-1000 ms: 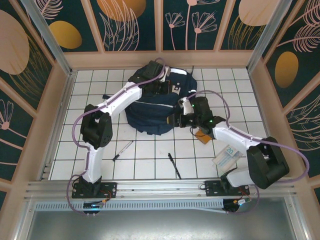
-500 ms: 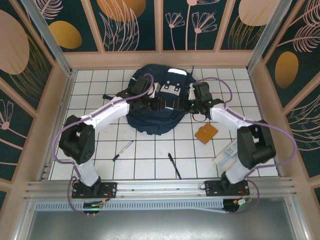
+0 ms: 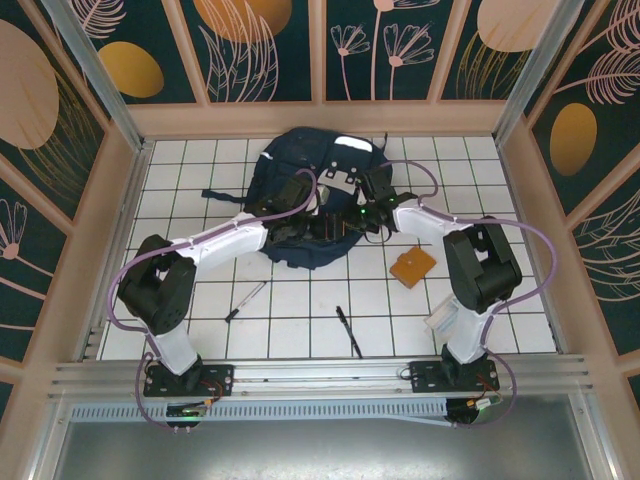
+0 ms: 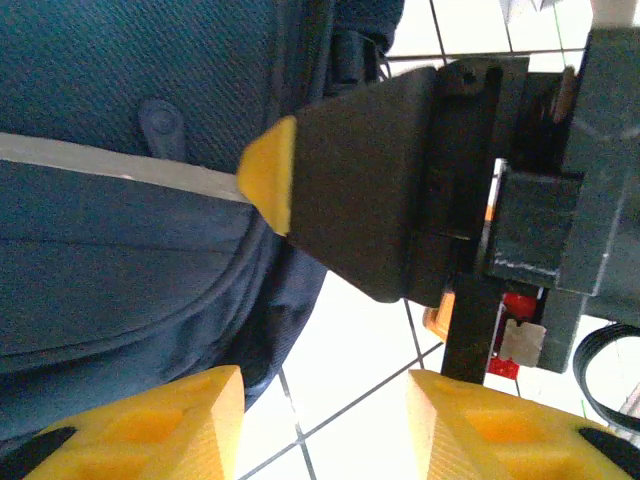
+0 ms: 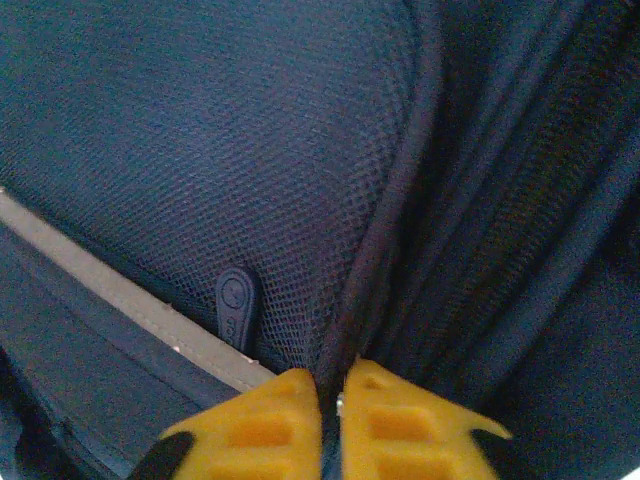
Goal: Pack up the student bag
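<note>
The student bag (image 3: 297,158), navy with grey-white stripes, lies at the back middle of the tiled table. My right gripper (image 3: 362,218) is at the bag's right front side. In the right wrist view its yellow fingers (image 5: 270,425) are shut on a dark seam fold of the bag (image 5: 200,130), next to a rubber zip tab (image 5: 235,305) and a grey stripe (image 5: 120,295). My left gripper (image 3: 318,228) is at the bag's front edge. In the left wrist view it (image 4: 325,420) stands open over white tile, beside the bag (image 4: 120,100) and close to the right gripper's black finger (image 4: 350,180).
An orange-brown flat item (image 3: 412,266) lies right of the bag. Two pens (image 3: 245,300) (image 3: 348,331) lie on the near tiles. A white packet (image 3: 447,318) sits by the right arm's base. Wooden walls (image 3: 135,230) close the table in on three sides.
My right gripper came down onto the bag and closed on its seam. My left gripper opened and came down to the bag's front edge. The bag shifted slightly left.
</note>
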### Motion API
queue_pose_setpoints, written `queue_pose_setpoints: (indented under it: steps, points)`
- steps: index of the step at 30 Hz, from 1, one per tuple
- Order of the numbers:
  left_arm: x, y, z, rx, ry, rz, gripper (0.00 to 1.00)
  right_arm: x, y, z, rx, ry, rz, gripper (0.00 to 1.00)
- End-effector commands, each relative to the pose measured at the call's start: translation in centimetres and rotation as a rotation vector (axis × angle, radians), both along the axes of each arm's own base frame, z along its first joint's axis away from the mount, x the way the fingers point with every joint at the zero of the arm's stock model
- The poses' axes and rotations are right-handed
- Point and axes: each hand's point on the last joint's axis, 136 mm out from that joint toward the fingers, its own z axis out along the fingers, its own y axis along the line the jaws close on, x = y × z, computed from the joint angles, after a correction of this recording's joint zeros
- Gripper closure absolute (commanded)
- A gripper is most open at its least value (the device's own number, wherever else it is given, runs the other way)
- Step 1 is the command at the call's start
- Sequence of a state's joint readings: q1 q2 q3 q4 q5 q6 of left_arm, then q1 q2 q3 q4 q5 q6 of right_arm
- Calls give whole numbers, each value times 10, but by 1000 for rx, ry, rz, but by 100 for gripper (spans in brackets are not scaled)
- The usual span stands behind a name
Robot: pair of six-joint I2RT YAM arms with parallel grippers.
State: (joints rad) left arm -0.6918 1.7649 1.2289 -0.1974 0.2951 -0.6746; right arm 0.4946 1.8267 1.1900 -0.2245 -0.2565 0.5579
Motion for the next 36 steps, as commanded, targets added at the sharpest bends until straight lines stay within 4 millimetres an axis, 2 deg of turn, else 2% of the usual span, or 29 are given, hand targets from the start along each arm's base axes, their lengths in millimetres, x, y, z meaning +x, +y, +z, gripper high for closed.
queue_pose_setpoints:
  steps: [1,5,9,11,21,26,28,31,35,36]
  points:
    - [12,-8,-5,13,-28,28,55,5,20,21,60,-33,36,100]
    - [22,7,-20,136,-50,75,53,5,28,40,112,-47,55,100]
    - [19,-7,-14,74,-37,35,53,5,37,59,180,-60,74,100]
    - [18,-9,-13,66,-40,34,54,6,40,65,211,-61,80,100]
    - [20,23,-39,237,-27,127,56,7,52,94,312,-87,101,100]
    - [13,39,-53,291,11,173,57,11,51,93,293,-93,104,100]
    - [9,45,-58,315,17,183,63,11,52,93,290,-96,106,100]
    - [7,53,-63,356,19,190,78,13,49,91,268,-105,96,100]
    - [15,57,-45,368,-45,194,100,15,41,88,213,-124,88,100]
    - [16,56,-38,358,-68,189,100,15,39,86,198,-126,86,100]
